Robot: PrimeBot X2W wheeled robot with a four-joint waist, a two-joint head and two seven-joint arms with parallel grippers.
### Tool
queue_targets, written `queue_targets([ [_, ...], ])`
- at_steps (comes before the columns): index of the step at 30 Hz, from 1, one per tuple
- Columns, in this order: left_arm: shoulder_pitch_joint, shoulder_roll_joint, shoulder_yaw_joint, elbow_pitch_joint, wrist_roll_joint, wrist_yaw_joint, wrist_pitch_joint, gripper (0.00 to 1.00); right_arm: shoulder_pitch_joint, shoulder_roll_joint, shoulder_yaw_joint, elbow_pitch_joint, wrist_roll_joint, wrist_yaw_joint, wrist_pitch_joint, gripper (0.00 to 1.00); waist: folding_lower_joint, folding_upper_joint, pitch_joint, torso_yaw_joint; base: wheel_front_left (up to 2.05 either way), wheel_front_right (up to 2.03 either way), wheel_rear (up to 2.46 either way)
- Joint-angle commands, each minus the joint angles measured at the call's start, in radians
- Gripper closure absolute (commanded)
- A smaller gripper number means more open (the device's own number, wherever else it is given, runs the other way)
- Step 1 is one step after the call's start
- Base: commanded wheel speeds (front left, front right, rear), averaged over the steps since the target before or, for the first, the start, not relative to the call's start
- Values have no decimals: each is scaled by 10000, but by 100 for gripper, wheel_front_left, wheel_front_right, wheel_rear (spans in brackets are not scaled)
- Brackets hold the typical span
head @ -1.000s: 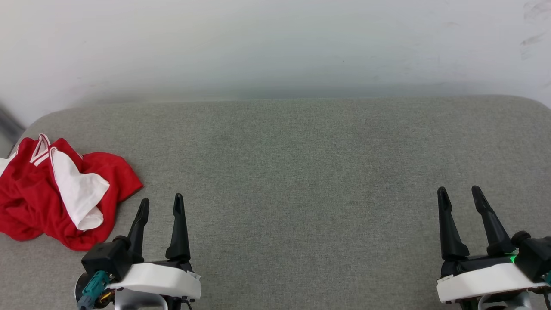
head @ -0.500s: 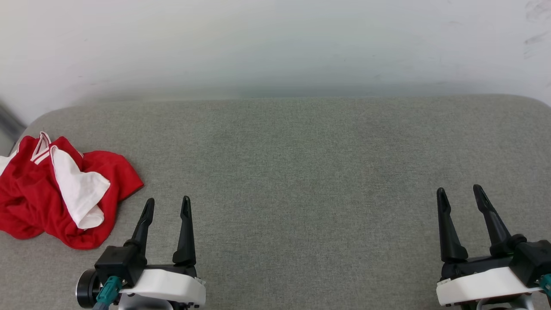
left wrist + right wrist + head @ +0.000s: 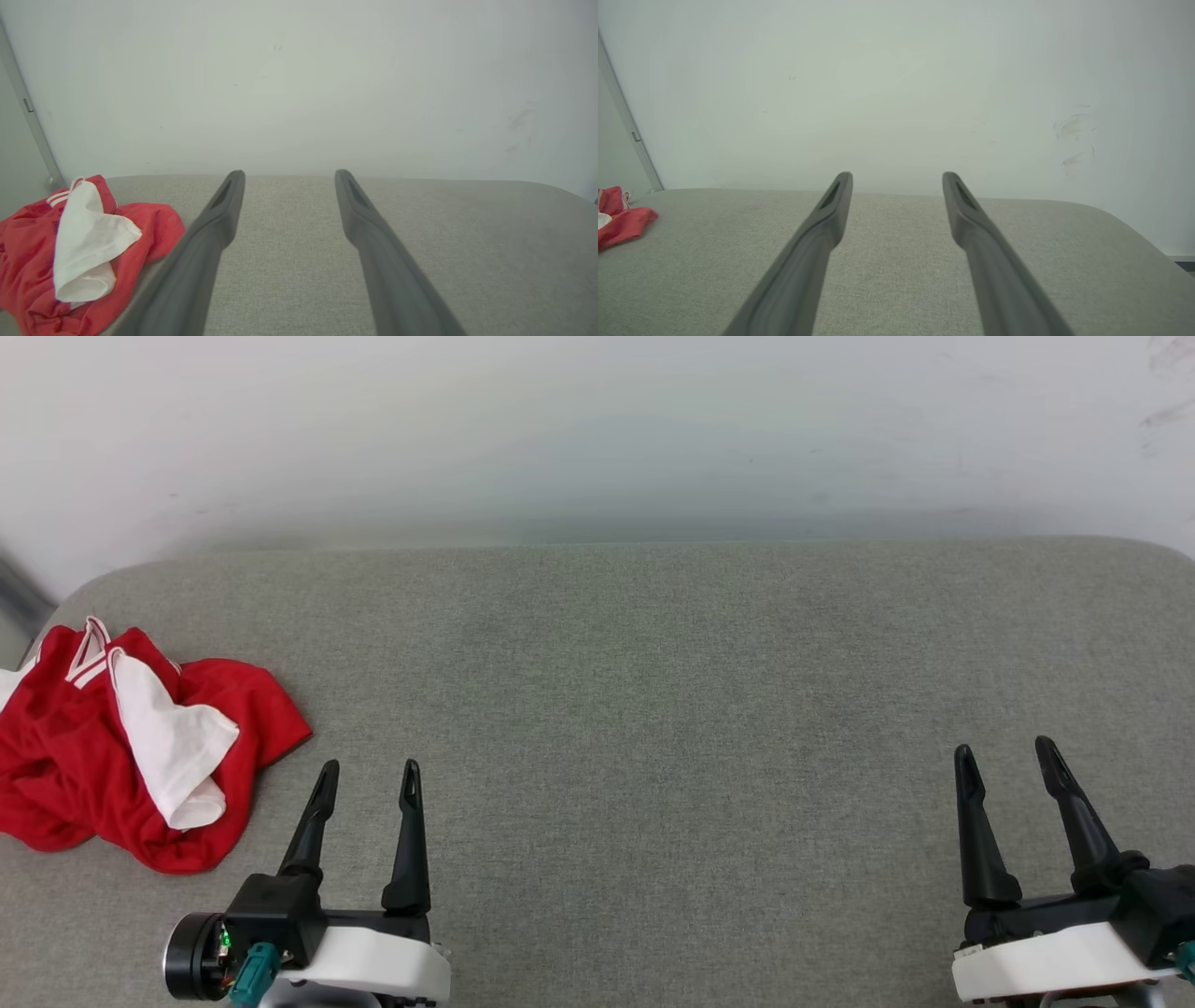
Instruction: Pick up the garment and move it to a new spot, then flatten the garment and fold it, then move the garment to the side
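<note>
Both tools had slid a little lower and to the right in the head view since a second earlier, while the garment (image 3: 65,756) lay where it was. The left tool (image 3: 370,765) sat at the lower left of the frame, its two fingers spread apart with nothing between them, tips pointing up the frame over bare surface (image 3: 653,691). The right tool (image 3: 1003,746) sat at the lower right, likewise wide open and empty, its fingers leaning slightly to the left.

The garment was a crumpled red heap at the left edge of the head view, on the surface near its rounded far-left corner, just up and left of the left tool and clear of its fingers. Its striped trim (image 3: 86,658) lay at the upper-left end of the heap. A white sleeve (image 3: 168,747) lay on top, its long axis running from the trim toward the lower right. A red corner of cloth pointed right, toward the middle of the frame. Behind the surface rose a pale wall (image 3: 597,429).
</note>
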Motion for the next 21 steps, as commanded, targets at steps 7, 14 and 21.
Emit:
queue_targets([
  [7, 80, 23, -33, -19, 224, -34, -99, 0, 94, 17, 34, 56, -21, -3, -98, 0, 0, 0, 16, -11, 0, 0, 0],
  [14, 47, 23, -8, 40, 118, -40, -99, 0, 81, 17, 36, 186, 259, -3, -95, 0, 0, 0, 29, -4, 0, 0, 0],
  [21, -3, 22, -17, 87, 107, -29, -99, 0, 55, 17, 68, 224, 301, -3, -95, 0, 0, 0, 53, 23, 0, 0, 0],
])
